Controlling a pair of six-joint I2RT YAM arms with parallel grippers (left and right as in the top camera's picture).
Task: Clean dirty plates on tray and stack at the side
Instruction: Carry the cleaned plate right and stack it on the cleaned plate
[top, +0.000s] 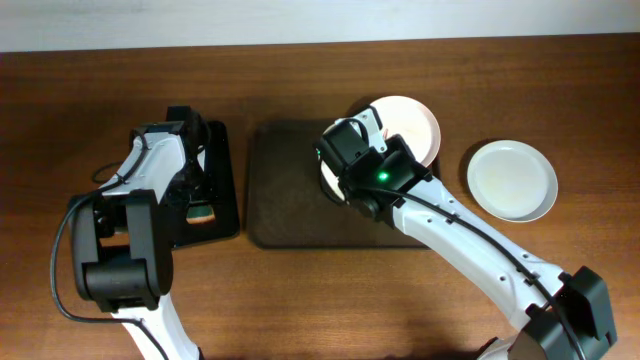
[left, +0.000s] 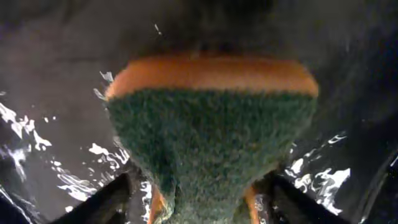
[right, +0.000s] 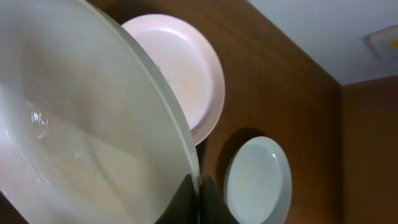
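a: step in hand?
b: reads as the scrub of one plate, somewhere between wipe and stacking; right gripper has its jaws pressed together on the rim of the held plate, the thin edge pinched between them; the plate sits under the wrist over the right half of the brown tray, mostly hidden from overhead; can't tell whether it is lifted clear of the tray.
a: left side?
b: left gripper is over the black tray, well apart from that plate; its fingers stand wide on either side of a sponge, green scouring face to the camera, orange foam behind; the sponge narrows to a waist between them, but i judge it loose, not clamped; wet glints on the black surface beneath.
a: other plates?
b: second plate at the brown tray's upper right corner in the overhead view, overhanging the rim, faint reddish tint at its centre; third plate alone on the table, to the right and apart from the tray; likely the start of the stack.
a: next move?
b: my guess: carry the held plate right to the third plate and release it there while the sponge stays at the black tray; the risk is the rim grip slipping on the way.
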